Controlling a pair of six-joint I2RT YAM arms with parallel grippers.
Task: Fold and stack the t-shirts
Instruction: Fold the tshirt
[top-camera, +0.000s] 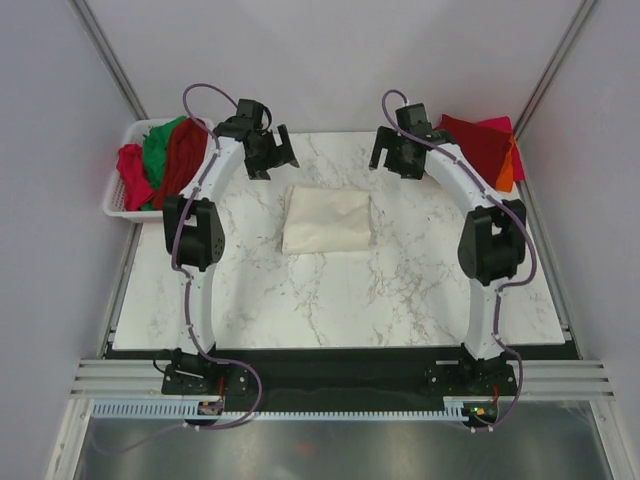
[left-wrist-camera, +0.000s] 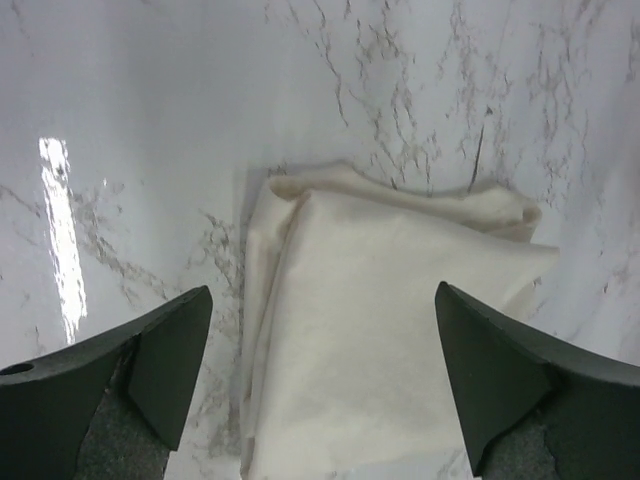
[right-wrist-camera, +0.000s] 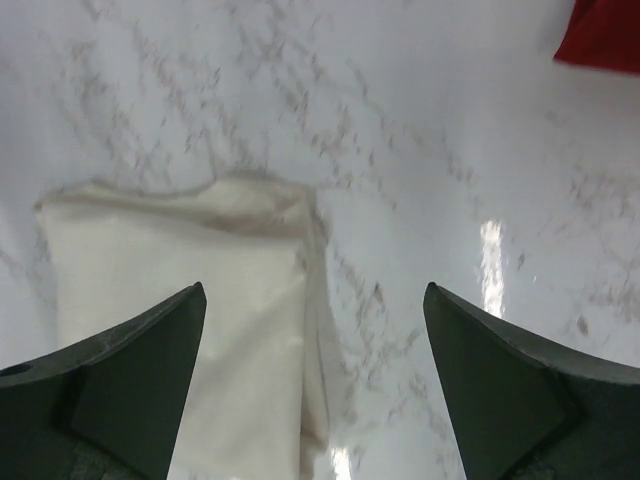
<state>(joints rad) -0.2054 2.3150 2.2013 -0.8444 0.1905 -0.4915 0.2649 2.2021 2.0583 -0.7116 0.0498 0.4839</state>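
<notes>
Left gripper (left-wrist-camera: 322, 290), right gripper (right-wrist-camera: 314, 287) — jaws spread wide, empty — near far corners of folded cream t-shirt (top-camera: 327, 222), mid-table (top-camera: 400, 290). Coloured t-shirts (top-camera: 165, 155) in basket (top-camera: 116, 206); red-orange pile (top-camera: 485, 145) far right.

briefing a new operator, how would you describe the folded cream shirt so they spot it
On the marble table, look at the middle: the cream-white t-shirt lies folded into a rectangle. It is the only pale garment; the coloured ones sit in the left basket and far right corner.
</notes>
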